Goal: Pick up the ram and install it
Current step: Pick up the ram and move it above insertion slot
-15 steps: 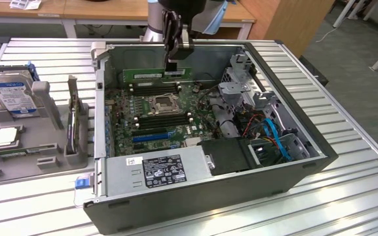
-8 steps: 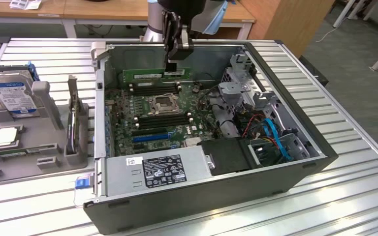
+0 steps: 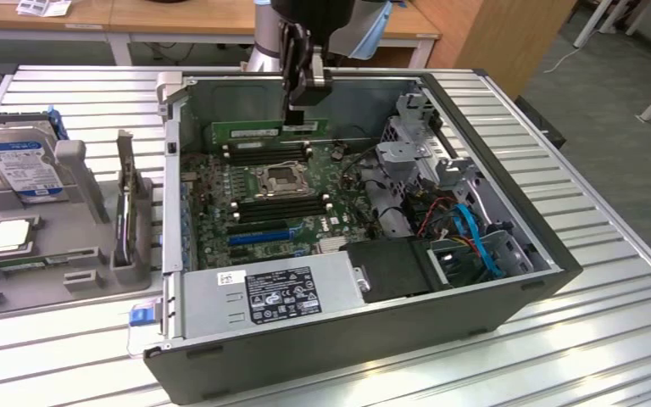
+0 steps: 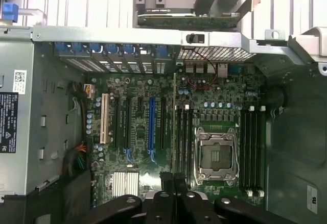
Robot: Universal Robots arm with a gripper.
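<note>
Ext view: end effector [image 3: 303,117] clamped on ram [image 3: 247,131]. Stick level at about PC case [image 3: 393,348] rim height, well above mobo slots [image 3: 267,151] on near side of CPU socket [image 3: 281,176].

Wrist view: ram [image 4: 175,122] edge-on, approx parallel w/ mobo slots [image 4: 185,132].

Judged: install step. Seating needs edge square over one slot, then straight press.

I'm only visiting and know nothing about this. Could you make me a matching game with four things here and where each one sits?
Things:
1. long thin green ram stick
2. blue-labelled boxy hard drive
3. square silver CPU chip
4. square metal CPU socket

Places:
A. lying flat in the grey plastic tray
B. on the green motherboard inside the case
C. gripped in the jaws above the motherboard
D. propped upright in the grey tray

Pairs: 1-C, 2-D, 3-A, 4-B.
</note>
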